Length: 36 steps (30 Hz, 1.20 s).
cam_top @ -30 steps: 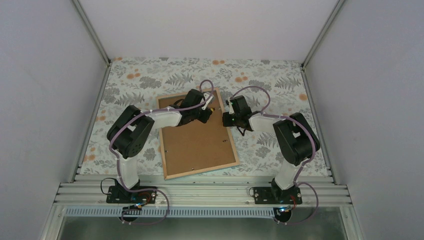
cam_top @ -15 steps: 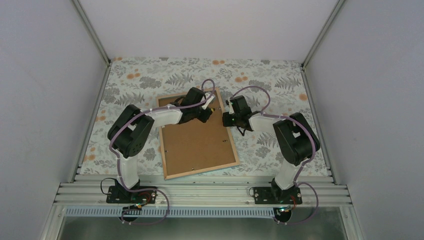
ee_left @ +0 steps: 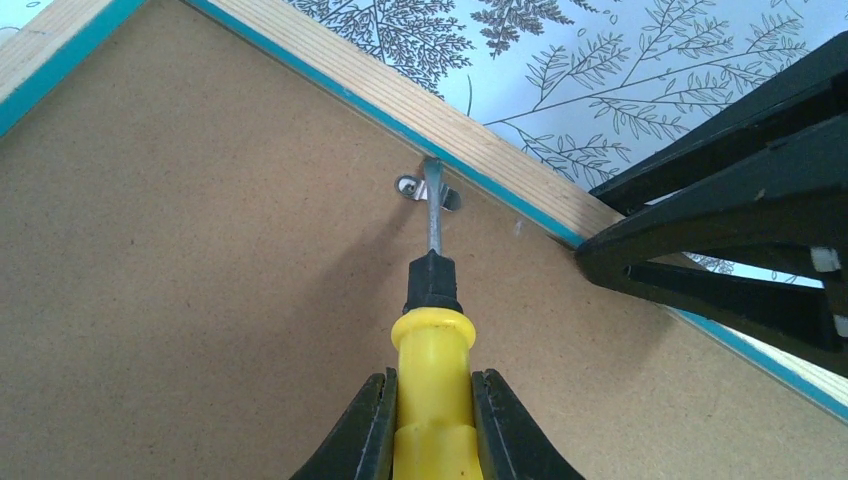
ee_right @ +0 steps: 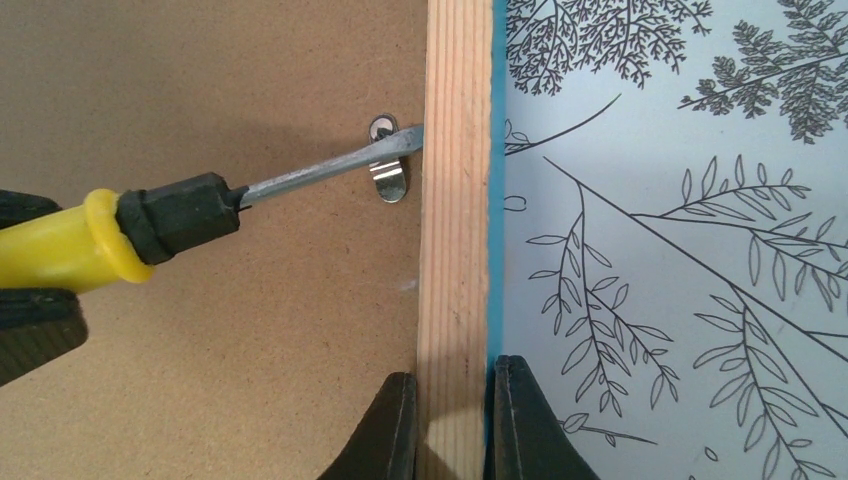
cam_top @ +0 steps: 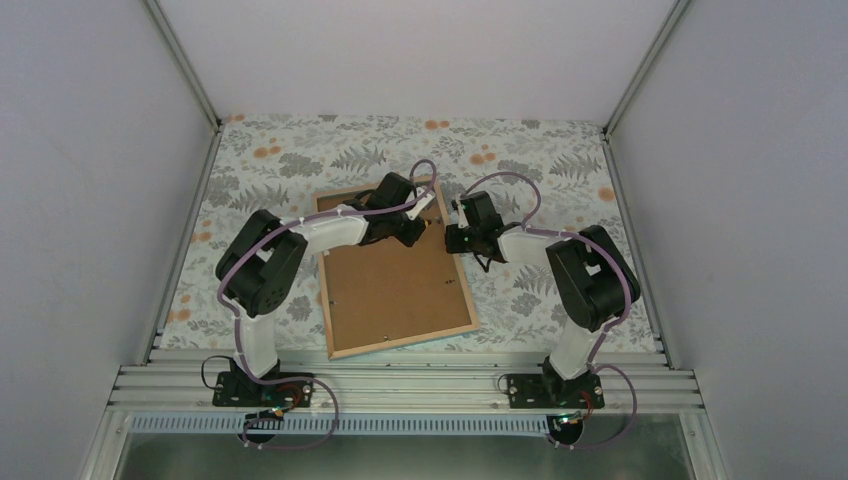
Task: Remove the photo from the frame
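Note:
The frame (cam_top: 402, 344) lies face down, light wood rim up, its brown backing board (cam_top: 390, 285) covering the photo, which is hidden. My left gripper (ee_left: 432, 400) is shut on a yellow-handled screwdriver (ee_left: 432, 335). The blade tip rests on a small metal clip (ee_left: 428, 190) beside the right rim. In the right wrist view the same clip (ee_right: 388, 180) sits under the screwdriver (ee_right: 120, 235) blade. My right gripper (ee_right: 455, 400) is shut on the frame's wood rim (ee_right: 457, 200), one finger on the board side and one on the turquoise outer edge.
A floral-patterned cloth (cam_top: 540, 170) covers the table around the frame. White enclosure walls stand on three sides, and an aluminium rail (cam_top: 400, 385) with both arm bases runs along the near edge. The two grippers are close together at the frame's far right corner.
The left wrist has shifted slightly right, toward the frame's right rim, with the screwdriver. The right arm and the frame have not moved.

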Each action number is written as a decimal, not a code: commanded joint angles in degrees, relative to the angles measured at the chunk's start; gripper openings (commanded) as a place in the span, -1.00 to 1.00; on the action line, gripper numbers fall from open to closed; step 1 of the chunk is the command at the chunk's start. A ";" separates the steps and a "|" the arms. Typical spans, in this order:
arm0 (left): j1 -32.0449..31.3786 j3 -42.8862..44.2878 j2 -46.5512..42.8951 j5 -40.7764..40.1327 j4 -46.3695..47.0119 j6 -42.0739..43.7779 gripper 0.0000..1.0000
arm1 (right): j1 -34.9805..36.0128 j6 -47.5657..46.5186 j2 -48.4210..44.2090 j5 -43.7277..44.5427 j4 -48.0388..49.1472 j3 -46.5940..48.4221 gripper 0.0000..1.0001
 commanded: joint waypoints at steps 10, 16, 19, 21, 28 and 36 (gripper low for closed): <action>-0.25 -0.12 -2.17 -5.45 -8.61 -0.89 -0.95 | -0.48 -1.44 -0.31 0.05 0.36 -1.81 -0.92; -0.25 -0.87 -4.01 -4.97 -8.02 -1.57 -0.95 | -0.70 -1.31 -0.36 0.04 0.40 -1.87 -0.92; -0.26 -1.42 -5.04 -5.13 -7.96 -1.66 -0.95 | -0.76 -1.14 -0.42 0.10 0.42 -1.96 -0.92; -0.26 -2.06 -5.79 -5.13 -7.73 -2.08 -0.95 | -0.88 -0.96 -0.40 0.19 0.57 -2.05 -0.92; -0.23 -5.69 -11.30 -5.89 -5.80 -6.27 -0.95 | -1.57 -0.10 -0.84 0.63 0.70 -2.44 -0.92; 0.00 -13.39 -19.83 -7.26 -1.85 -12.82 -0.95 | -2.76 2.11 -2.49 1.78 0.71 -3.14 -0.92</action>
